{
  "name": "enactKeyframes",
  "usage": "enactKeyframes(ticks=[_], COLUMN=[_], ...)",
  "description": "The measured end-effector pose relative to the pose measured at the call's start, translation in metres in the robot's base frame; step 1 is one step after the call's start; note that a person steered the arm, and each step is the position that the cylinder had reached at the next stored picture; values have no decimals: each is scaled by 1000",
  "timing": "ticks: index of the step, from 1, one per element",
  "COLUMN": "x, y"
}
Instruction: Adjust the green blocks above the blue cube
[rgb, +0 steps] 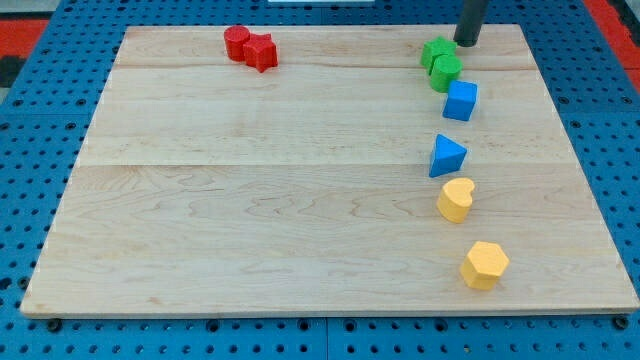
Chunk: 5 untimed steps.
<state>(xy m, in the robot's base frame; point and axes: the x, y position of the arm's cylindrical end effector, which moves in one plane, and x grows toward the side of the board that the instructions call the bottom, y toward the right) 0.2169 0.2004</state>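
My tip (467, 44) is seen at the view's top right, just right of the green star block (436, 52); contact can't be confirmed. No pincer is fitted, only a rod, its upper part cut off by the frame. The green cylinder (446, 72) is pressed against the star, just above-left of the blue cube (461, 100). The wooden board (250, 180) is fully shown

My tip (466, 43) sits just right of the green star (436, 52); green cylinder (446, 71) touches the blue cube (461, 100) below.
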Motion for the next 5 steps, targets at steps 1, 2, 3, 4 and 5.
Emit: enactKeyframes(ticks=[1,2,3,4,5], x=[-25,-14,13,63,60], y=[-31,-66,-106,-107,-74])
